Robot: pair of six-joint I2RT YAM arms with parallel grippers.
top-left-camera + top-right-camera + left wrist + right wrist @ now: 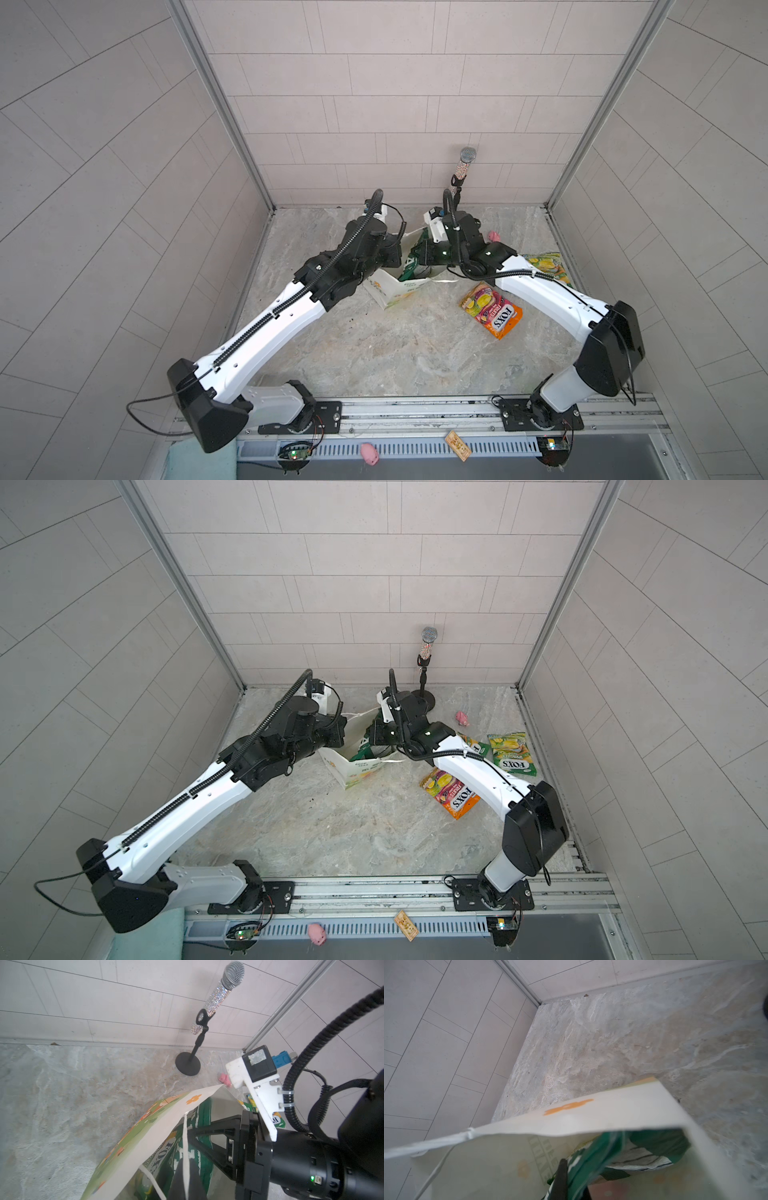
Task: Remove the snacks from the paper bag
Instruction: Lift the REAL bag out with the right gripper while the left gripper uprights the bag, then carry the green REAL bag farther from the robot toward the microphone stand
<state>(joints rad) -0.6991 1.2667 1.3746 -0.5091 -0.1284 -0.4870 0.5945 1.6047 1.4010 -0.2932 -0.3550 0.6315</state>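
Where right tool [193, 1132] pinches, green packet [204, 1114], half hidden in paper bag [145, 1138]

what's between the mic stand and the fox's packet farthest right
A small pink toy lies between the mic stand and that packet, touching neither; this shows in a top view.

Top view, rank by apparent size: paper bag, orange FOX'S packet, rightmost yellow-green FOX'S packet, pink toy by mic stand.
1. paper bag
2. orange packet and yellow-green packet: alike, arm hides part of the orange
3. pink toy
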